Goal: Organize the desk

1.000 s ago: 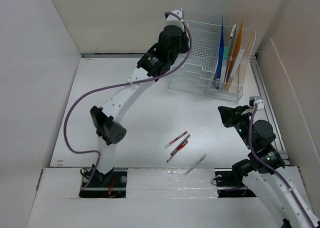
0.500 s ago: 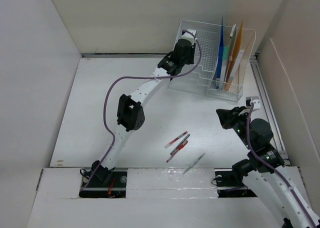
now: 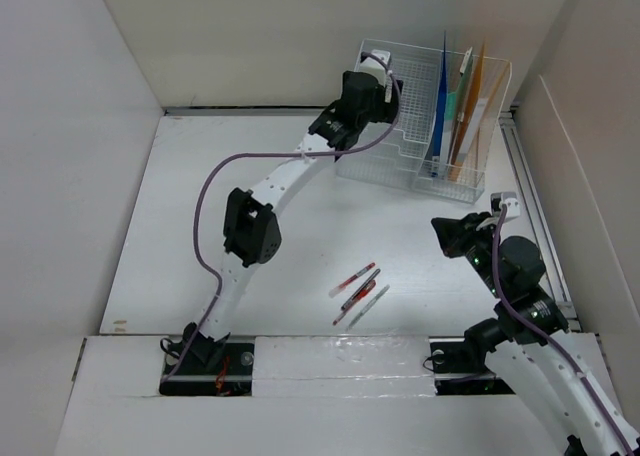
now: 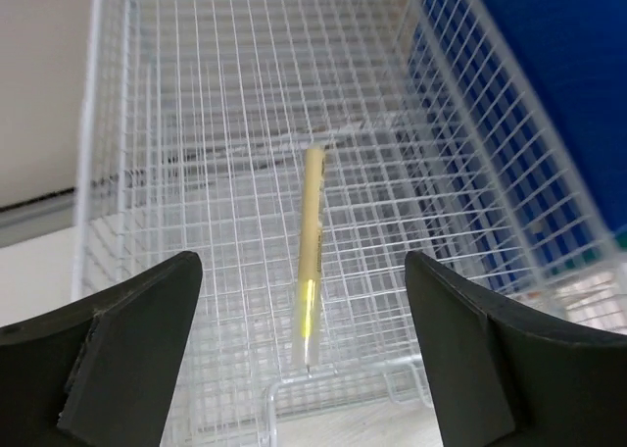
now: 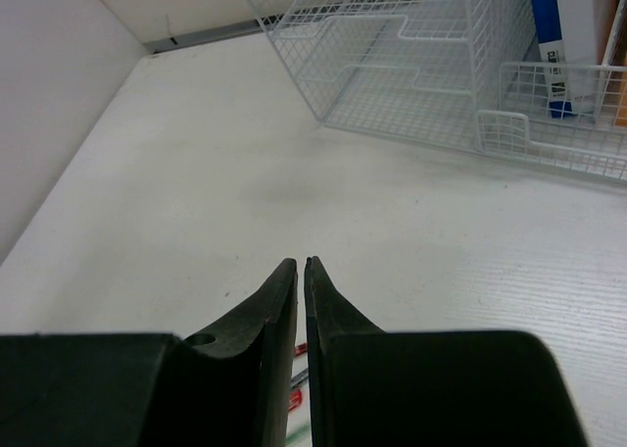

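1. Left claw [image 4: 302, 271] stands spread wide and grips nothing. Its two dark fingers flank a slim yellow pen [image 4: 312, 241] that lies free of them, seemingly on the floor of the white wire-mesh file organizer [image 4: 196, 124], tip toward 6 o'clock in the wrist view.
2. Right claw [image 5: 301, 263] is pinched together with nothing between its tips, and it hovers high over the large flat matte white surface [image 3: 250, 176].
3. The step in hand looks like the drop-off of the yellow pen into the organizer. To finish it well, the jaws should be wide and the lift straight up until the fingers clear the mesh walls, and only then a swing toward 7 o'clock. A sideways pull could catch the wire or nudge the upright blue and orange folders [image 3: 455, 96], which stand at 3 o'clock of that claw in the top view.
4. The next work is probably the three red-and-dark pens [image 3: 355, 284] and the pale clear pen [image 3: 370, 304], lying close together at 5 o'clock of the surface's middle. They are thin and low, so a grip across one barrel at a time should be safest.
5. For the left claw, the surface lies below and off toward 7 o'clock. The organizer sits in its 1 o'clock corner, between claw and surface, and only a sliver of bare surface shows at 7 o'clock in the wrist view. For the right claw, the surface is directly beneath and runs toward 12 o'clock up to the organizer. The loose pens lie at 8 o'clock of it in the top view, apart from its tips.
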You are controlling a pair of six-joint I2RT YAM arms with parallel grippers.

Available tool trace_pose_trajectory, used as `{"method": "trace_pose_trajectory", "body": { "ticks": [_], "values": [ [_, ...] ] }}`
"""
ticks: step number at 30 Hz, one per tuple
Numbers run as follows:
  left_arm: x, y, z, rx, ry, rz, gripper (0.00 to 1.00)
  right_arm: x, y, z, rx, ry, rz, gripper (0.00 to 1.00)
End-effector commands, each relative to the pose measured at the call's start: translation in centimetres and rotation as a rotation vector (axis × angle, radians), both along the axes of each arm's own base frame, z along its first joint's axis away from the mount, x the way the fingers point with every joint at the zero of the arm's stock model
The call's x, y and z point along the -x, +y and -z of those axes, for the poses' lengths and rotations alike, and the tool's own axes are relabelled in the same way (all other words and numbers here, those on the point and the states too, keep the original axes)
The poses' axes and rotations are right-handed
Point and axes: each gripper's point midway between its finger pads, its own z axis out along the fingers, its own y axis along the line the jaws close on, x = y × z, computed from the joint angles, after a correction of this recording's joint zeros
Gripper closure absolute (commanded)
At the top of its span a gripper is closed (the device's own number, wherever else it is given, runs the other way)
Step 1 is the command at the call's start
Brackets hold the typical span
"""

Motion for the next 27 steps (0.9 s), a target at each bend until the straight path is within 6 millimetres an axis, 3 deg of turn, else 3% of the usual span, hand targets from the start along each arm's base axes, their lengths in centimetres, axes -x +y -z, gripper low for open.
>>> {"method": "trace_pose_trajectory", "body": {
  "ticks": [1,2,3,4,5,6,7,8,9,10,11,12,13,14,15,16,17,18,22,25,27],
  "values": [
    [5.4,2.4,-18.4,0.225,-0.281,0.026,0.18,0.0,0.2,-1.9,-0.031,-0.052,-0.007,0.87],
    [6.0,2.7,-18.3,0.200,-0.282,0.011,0.18,0.0,0.3,-1.8,-0.035,-0.052,-0.008,0.87],
    [8.1,3.8,-21.8,0.243,-0.334,0.014,0.18,0.0,0.3,-1.7,-0.038,-0.055,-0.008,0.87],
    [9.9,3.4,-22.6,0.251,-0.336,0.036,0.20,0.0,0.2,-1.8,-0.042,-0.062,-0.005,0.87],
    [10.5,3.0,-19.9,0.218,-0.284,0.048,0.24,-0.1,0.2,-1.7,-0.043,-0.059,-0.004,0.87],
    [13.1,4.2,-22.0,0.283,-0.280,0.066,0.32,-0.1,0.3,-1.7,-0.046,-0.062,-0.005,0.87],
    [15.1,3.6,-21.8,0.313,-0.264,0.108,0.37,-0.2,0.2,-1.6,-0.049,-0.061,0.000,0.87],
    [16.0,2.7,-15.5,0.251,-0.156,0.134,0.41,-0.2,0.2,-1.6,-0.049,-0.061,0.003,0.87],
    [18.6,3.6,-16.2,0.300,-0.144,0.150,0.56,-0.2,0.1,-1.5,-0.046,-0.057,0.009,0.87],
    [19.9,3.7,-14.8,0.305,-0.120,0.164,0.65,-0.3,0.0,-1.6,-0.044,-0.055,0.013,0.91],
    [21.8,2.9,-8.5,0.222,-0.020,0.183,0.71,-0.3,0.0,-1.4,-0.039,-0.049,0.016,0.95],
    [23.4,3.9,-7.9,0.223,0.002,0.183,0.83,-0.3,-0.1,-1.2,-0.031,-0.036,0.018,0.99],
    [24.7,4.3,-5.1,0.190,0.079,0.168,0.88,-0.2,-0.1,-1.2,-0.029,-0.033,0.018,1.00],
    [26.8,4.6,-0.5,0.123,0.161,0.177,0.94,-0.1,-0.1,-1.1,-0.028,-0.027,0.017,1.00],
    [28.4,5.2,0.3,0.119,0.188,0.189,1.00,0.0,-0.1,-1.1,-0.026,-0.024,0.012,1.00],
    [31.7,6.7,5.6,0.032,0.298,0.175,1.00,0.0,-0.2,-0.7,-0.024,-0.018,0.018,1.00],
    [31.7,6.8,5.6,0.031,0.299,0.175,1.00,0.0,-0.2,-0.7,-0.024,-0.017,0.018,1.00],
    [34.5,6.8,6.8,-0.005,0.338,0.207,1.00,0.0,-0.4,-0.7,-0.028,-0.020,0.031,1.00],
    [40.5,6.5,12.0,-0.061,0.467,0.257,0.84,-0.1,-0.9,-0.6,-0.037,-0.022,0.060,1.00],
    [42.8,5.3,14.6,-0.104,0.509,0.268,0.80,-0.2,-0.8,-0.7,-0.030,-0.022,0.054,0.99],
    [43.3,4.8,16.7,-0.152,0.538,0.265,0.80,-0.1,-0.7,-0.8,-0.025,-0.017,0.048,0.96]
  ]
}}
